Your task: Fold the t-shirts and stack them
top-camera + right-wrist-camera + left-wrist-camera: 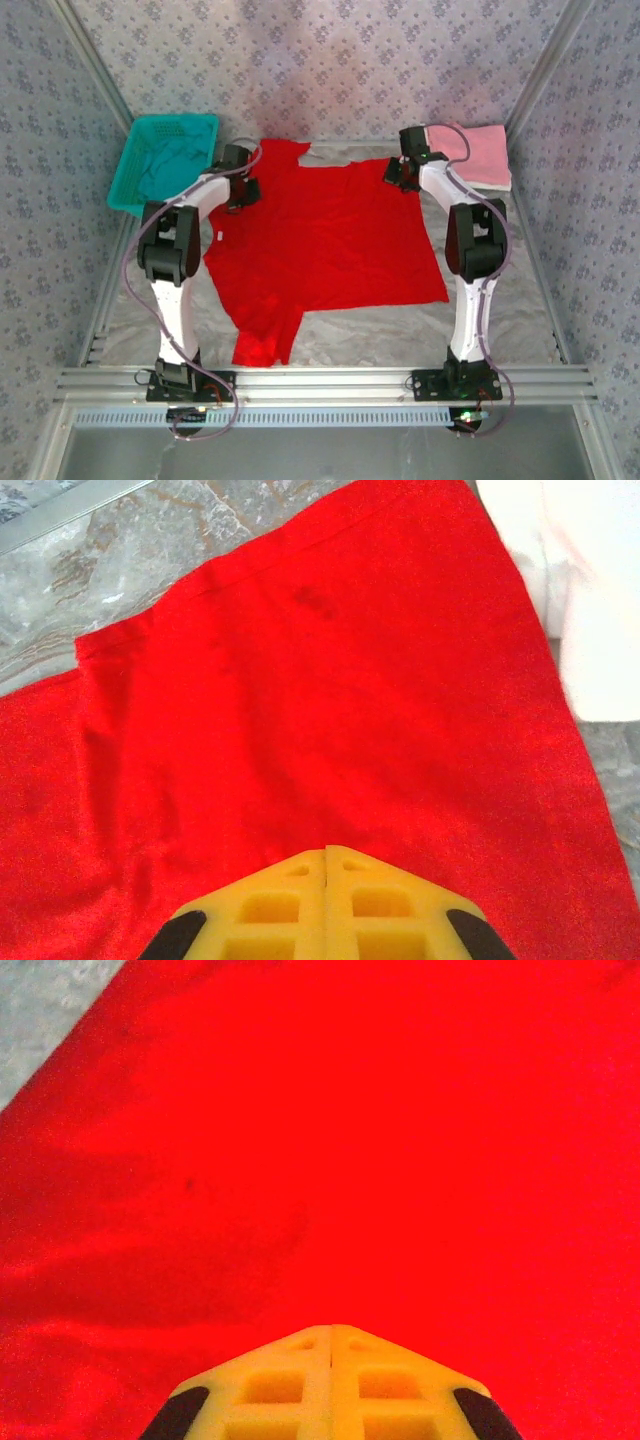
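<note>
Table (500, 320): grey marbled top, patterned walls around.
Red t-shirt (330, 240): spread flat at centre.
Your left gripper (243, 192): fingers together, at the shirt's far left.
Your right gripper (400, 175): fingers together, at its far right corner.

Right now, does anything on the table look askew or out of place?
Only the red t-shirt stands out: it lies spread flat but uneven, its near-left part jutting out toward the front. The folded pink t-shirt at the far right looks tidy.
</note>
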Controlling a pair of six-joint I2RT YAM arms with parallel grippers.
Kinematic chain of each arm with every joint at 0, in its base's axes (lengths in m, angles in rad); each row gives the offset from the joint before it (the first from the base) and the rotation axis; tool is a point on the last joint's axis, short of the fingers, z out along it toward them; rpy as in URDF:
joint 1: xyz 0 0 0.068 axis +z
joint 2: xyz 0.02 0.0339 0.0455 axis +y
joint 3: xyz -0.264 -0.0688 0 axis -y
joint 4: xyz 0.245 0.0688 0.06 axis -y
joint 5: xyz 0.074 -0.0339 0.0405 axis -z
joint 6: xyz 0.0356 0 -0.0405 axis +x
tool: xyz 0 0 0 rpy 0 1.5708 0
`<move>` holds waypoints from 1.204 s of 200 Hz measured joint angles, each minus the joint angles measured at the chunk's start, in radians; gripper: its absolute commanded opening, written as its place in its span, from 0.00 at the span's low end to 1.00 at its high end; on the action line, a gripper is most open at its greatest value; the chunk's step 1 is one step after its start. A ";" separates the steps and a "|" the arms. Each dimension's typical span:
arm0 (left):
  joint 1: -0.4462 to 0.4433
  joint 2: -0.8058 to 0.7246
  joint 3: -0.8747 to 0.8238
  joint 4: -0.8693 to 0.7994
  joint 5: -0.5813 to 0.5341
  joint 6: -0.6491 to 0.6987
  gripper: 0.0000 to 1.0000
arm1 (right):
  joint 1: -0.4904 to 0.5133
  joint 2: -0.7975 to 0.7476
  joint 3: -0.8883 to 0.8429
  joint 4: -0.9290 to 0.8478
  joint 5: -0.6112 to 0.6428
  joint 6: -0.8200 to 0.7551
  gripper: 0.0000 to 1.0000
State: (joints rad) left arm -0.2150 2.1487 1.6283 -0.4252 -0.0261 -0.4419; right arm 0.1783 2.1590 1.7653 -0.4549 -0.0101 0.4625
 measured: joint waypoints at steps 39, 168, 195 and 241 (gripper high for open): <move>0.006 0.113 0.142 -0.037 0.007 -0.003 0.00 | -0.003 0.101 0.058 -0.015 -0.005 0.000 0.00; 0.051 0.549 0.880 -0.266 0.092 -0.003 0.00 | -0.068 0.266 0.225 -0.042 -0.053 0.109 0.00; 0.056 0.627 1.027 -0.315 0.101 -0.003 0.00 | -0.069 0.293 0.272 -0.046 -0.058 0.121 0.00; 0.056 0.621 1.054 -0.338 0.108 0.012 0.12 | -0.076 0.328 0.370 -0.097 -0.084 0.120 0.03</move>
State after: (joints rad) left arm -0.1589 2.7701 2.6823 -0.7628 0.0822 -0.4301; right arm 0.1024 2.4874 2.1349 -0.5518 -0.0944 0.5827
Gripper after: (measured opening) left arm 0.056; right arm 0.066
